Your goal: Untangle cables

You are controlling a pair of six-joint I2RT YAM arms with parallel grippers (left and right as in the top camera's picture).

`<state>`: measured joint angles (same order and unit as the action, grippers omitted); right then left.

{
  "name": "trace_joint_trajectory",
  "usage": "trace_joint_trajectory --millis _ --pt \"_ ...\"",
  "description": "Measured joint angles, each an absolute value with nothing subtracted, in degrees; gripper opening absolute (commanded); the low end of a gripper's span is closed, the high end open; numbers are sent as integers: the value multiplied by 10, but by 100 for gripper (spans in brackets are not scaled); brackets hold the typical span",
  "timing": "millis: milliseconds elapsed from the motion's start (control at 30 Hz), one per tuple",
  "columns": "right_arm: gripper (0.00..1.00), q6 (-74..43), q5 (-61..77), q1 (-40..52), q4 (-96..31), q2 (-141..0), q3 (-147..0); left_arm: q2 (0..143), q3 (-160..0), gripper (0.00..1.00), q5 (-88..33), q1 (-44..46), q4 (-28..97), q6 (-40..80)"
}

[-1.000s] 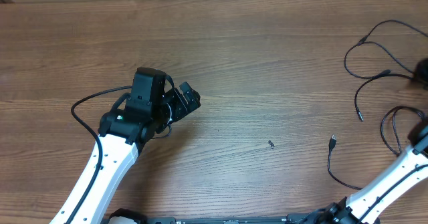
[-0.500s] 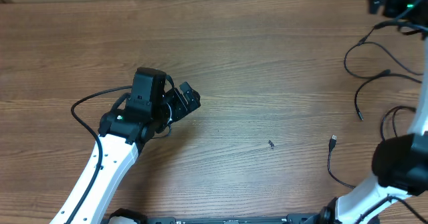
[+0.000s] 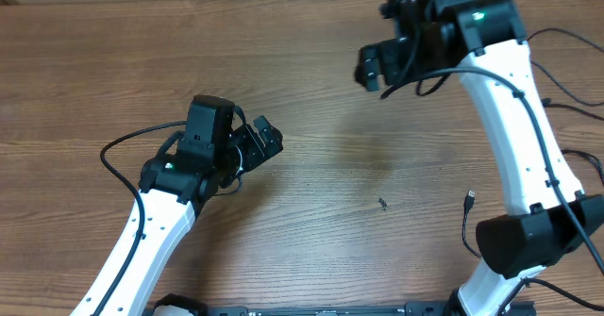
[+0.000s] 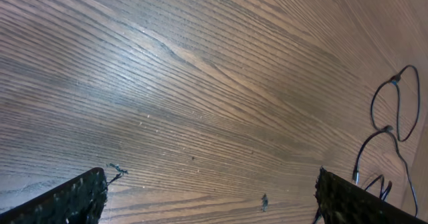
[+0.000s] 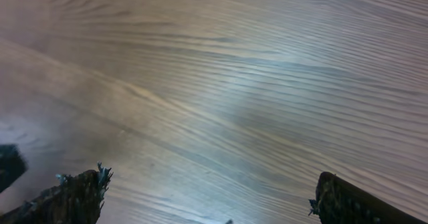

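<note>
The cables are thin black strands at the table's right side, and the right arm covers much of them. One strand (image 3: 569, 39) curves near the top right, and another (image 3: 466, 233) ends in a small plug (image 3: 470, 199). In the left wrist view, cable loops (image 4: 396, 110) lie far off to the right. My left gripper (image 3: 266, 142) (image 4: 210, 200) is open over bare wood at centre left. My right gripper (image 3: 370, 69) (image 5: 207, 200) is open above the table's upper middle, away from the cables. Nothing lies between either pair of fingers.
A small dark speck (image 3: 382, 204) (image 4: 264, 201) lies on the wooden table (image 3: 321, 90) between the arms. The left arm's own thick black cable (image 3: 118, 151) loops out to its left. The right arm's white links (image 3: 514, 118) span the right side.
The right arm has swung from the cables at the right edge up and leftwards to the upper middle of the table. The left arm has not moved.
</note>
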<state>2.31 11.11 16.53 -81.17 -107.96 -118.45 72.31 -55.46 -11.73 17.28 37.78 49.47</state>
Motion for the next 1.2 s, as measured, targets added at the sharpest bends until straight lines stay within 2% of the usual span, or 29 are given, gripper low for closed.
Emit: trace_joint_trajectory --millis 200,1200 --pt "100 17 111 201 -817 -1080 -1185 723 -555 100 -117 173 378 495" --pt "100 15 111 201 -817 -1080 -1185 723 -555 100 -100 173 391 495"
